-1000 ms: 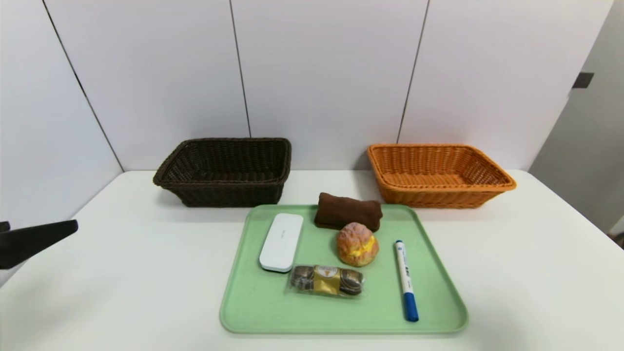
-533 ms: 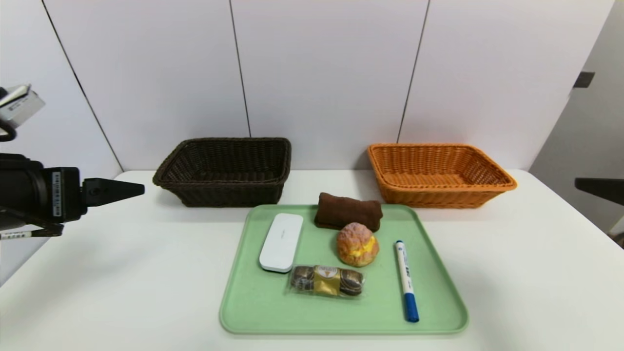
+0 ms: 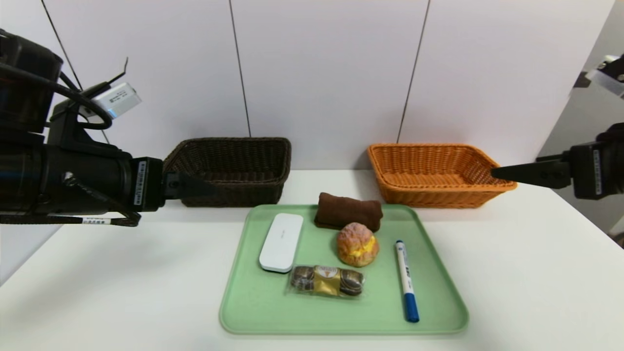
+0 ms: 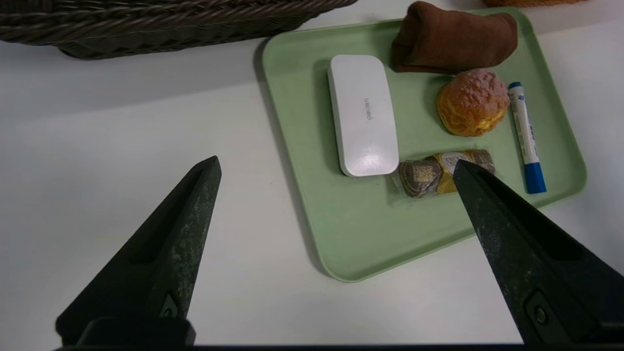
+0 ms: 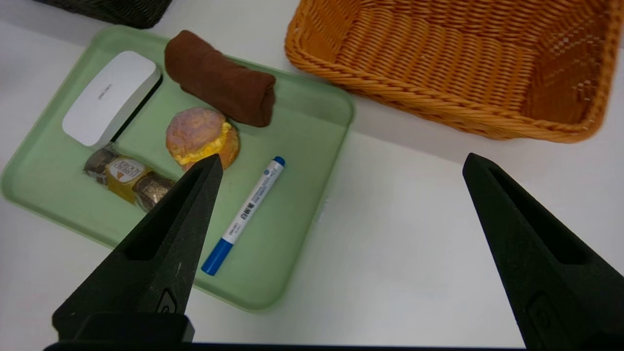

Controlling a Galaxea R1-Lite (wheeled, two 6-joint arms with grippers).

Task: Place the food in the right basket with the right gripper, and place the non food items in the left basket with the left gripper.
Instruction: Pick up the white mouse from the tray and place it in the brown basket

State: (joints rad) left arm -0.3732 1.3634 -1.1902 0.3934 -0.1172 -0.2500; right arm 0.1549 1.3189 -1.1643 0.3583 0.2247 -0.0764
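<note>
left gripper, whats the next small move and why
Probably bring the left gripper right and down over the white case. It is open and high above the table, short of the tray, holding nothing, and the case is the non-food item on the tray's left side, nearest it. The right gripper hangs open too.

Light is bright and even from overhead, casting soft shadows under the tray and dark basket. A mild sheen marks the white case. Wrist views blur the near basket weave
</note>
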